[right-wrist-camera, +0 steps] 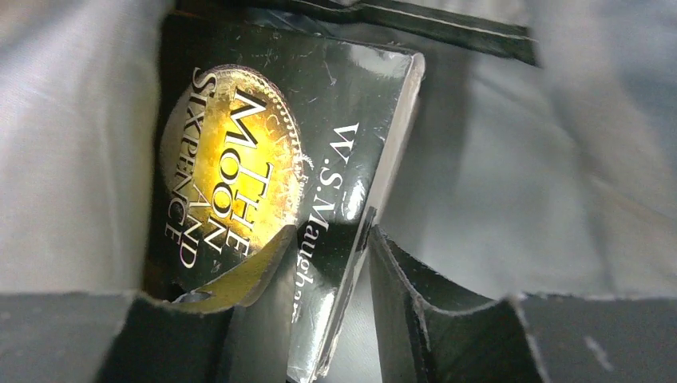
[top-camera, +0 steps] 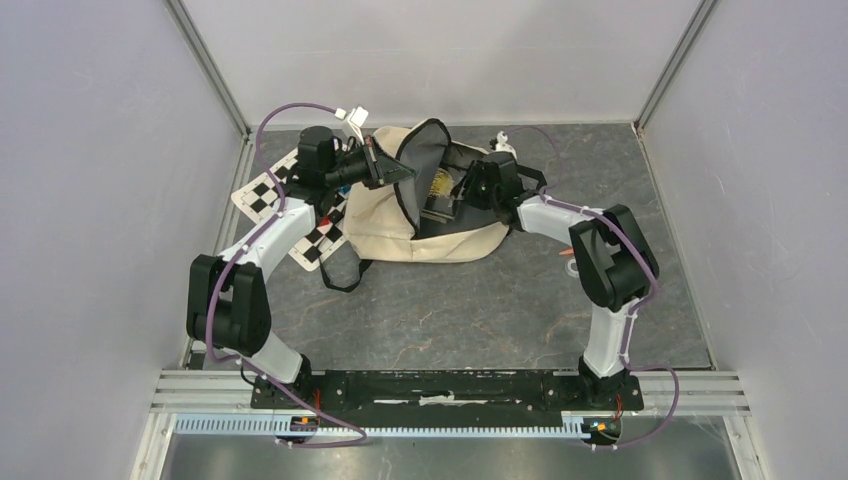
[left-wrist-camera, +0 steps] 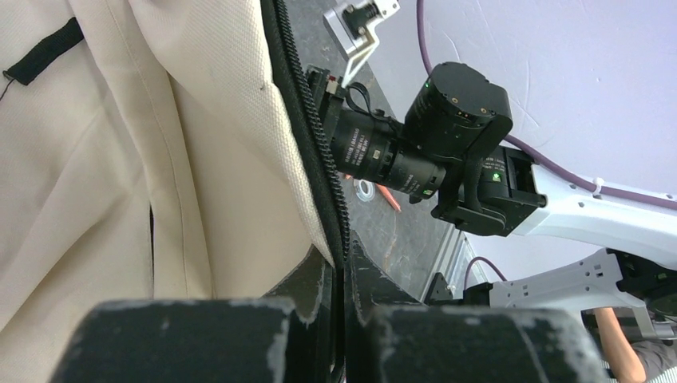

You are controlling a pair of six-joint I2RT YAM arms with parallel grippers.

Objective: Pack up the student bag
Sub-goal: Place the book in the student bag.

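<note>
The cream student bag (top-camera: 445,240) lies at the back middle of the table with its mouth held open. My left gripper (top-camera: 393,172) is shut on the bag's black zipper edge (left-wrist-camera: 323,152), with the cream canvas (left-wrist-camera: 199,159) to its left in the left wrist view; its jaws (left-wrist-camera: 345,263) are pressed together on the trim. My right gripper (top-camera: 458,193) reaches into the bag's mouth. In the right wrist view its jaws (right-wrist-camera: 332,233) are closing on a black book with a gold moon cover (right-wrist-camera: 263,144), inside the grey lining (right-wrist-camera: 495,175). The book also shows in the top view (top-camera: 437,195).
A black-and-white checkerboard sheet (top-camera: 268,195) lies under the bag's left side. A black strap (top-camera: 345,275) trails towards me. A small orange pencil (left-wrist-camera: 389,197) and a white ring (left-wrist-camera: 365,188) lie on the grey table right of the bag. Enclosure walls stand close all round.
</note>
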